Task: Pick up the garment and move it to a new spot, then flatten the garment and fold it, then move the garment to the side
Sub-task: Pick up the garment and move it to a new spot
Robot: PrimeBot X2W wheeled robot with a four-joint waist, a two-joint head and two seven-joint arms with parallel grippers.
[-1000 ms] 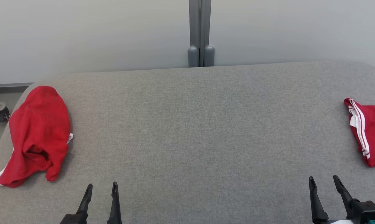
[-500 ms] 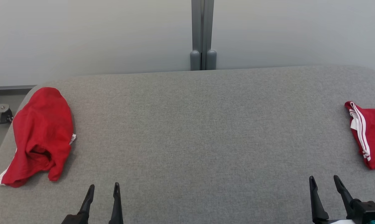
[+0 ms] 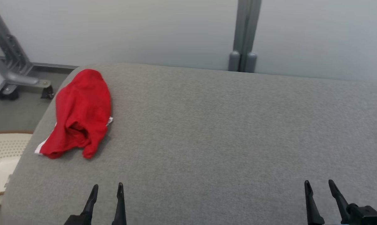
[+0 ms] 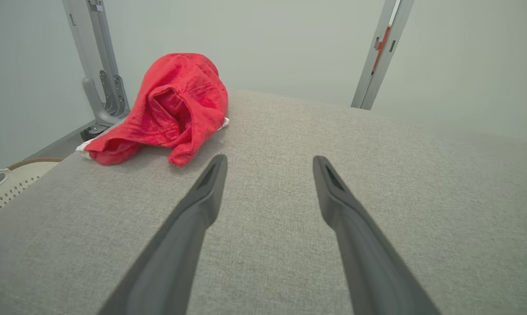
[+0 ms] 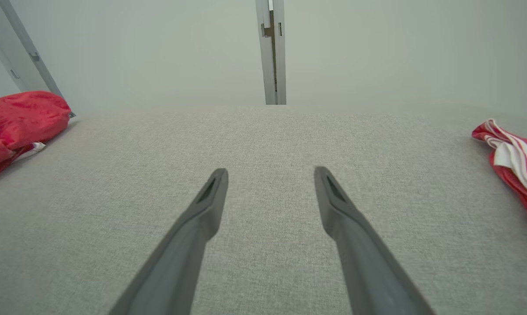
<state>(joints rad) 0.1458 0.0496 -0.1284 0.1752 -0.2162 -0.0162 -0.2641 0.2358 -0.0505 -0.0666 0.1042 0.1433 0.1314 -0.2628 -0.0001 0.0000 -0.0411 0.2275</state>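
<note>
**The robot's head has turned left, toward the red garment**

The head camera has swung to the left. The things did not move; only the picture shifted. The crumpled red cloth garment [image 3: 82, 115] used to sit at the left side of the head view. Now it sits closer to the middle. It lies in a heap near the far left corner of the grey cloth-covered worktop [image 3: 207, 125].

This looks like the very start of the job. You have not picked the garment up yet. The robot seems to be lining up to reach for it.

Your left hand [image 3: 108, 185] is wide open and holds nothing. It hangs over the near edge, a little way from the garment. Your right hand [image 3: 318, 181] is wide open and empty too, near the right end.

A second red garment with white stripes [image 5: 517, 170] lies by the right edge.

The worktop is soft, flat and bare in the middle, so there is room to fold. Behind it are a pale wall [image 3: 144, 28] and a grey metal post [image 3: 244, 34]. On the floor to the left stand a grey metal frame on wheels [image 3: 10, 72] and a cream basket with little holes [image 3: 0, 156].
</note>
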